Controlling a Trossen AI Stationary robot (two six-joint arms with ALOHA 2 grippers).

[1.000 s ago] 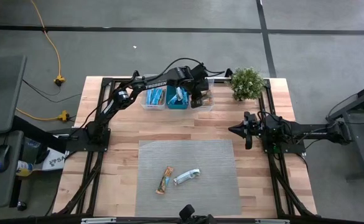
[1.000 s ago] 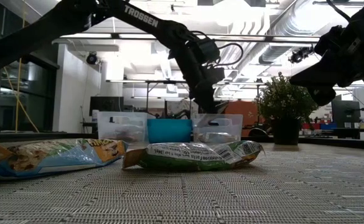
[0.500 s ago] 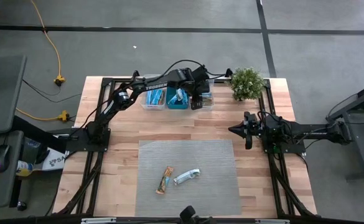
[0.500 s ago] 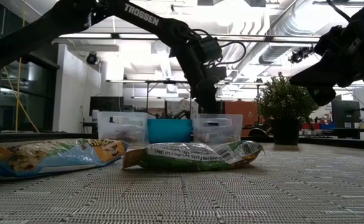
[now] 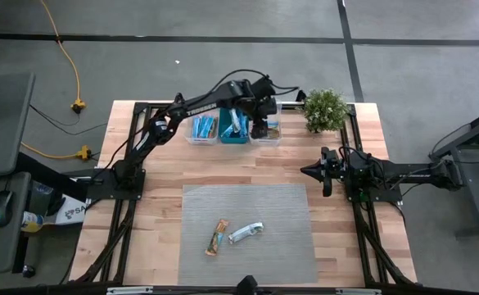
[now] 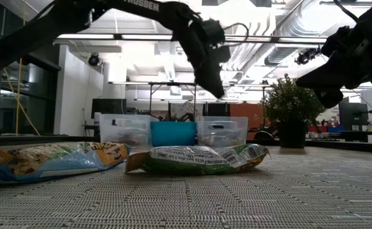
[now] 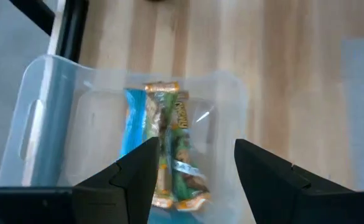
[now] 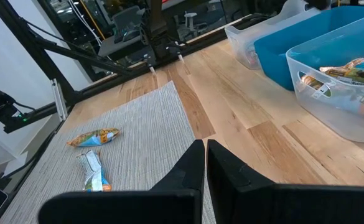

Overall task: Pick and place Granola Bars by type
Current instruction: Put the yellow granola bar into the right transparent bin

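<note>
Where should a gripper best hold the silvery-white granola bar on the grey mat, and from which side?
Probably across the middle of the silvery-white granola bar, coming straight down from above: it lies flat on the grey mat, slanted, so the fingers should span its narrow width.

You're looking down at a grey concrete floor (image 5: 223,74) crossed by dark seams, with a yellow cable (image 5: 65,57) trailing past the table's far left corner. The light wooden table (image 5: 165,164) carries a grey woven mat (image 5: 247,205). Beyond its far edge, you see more of the grey concrete floor.
</note>
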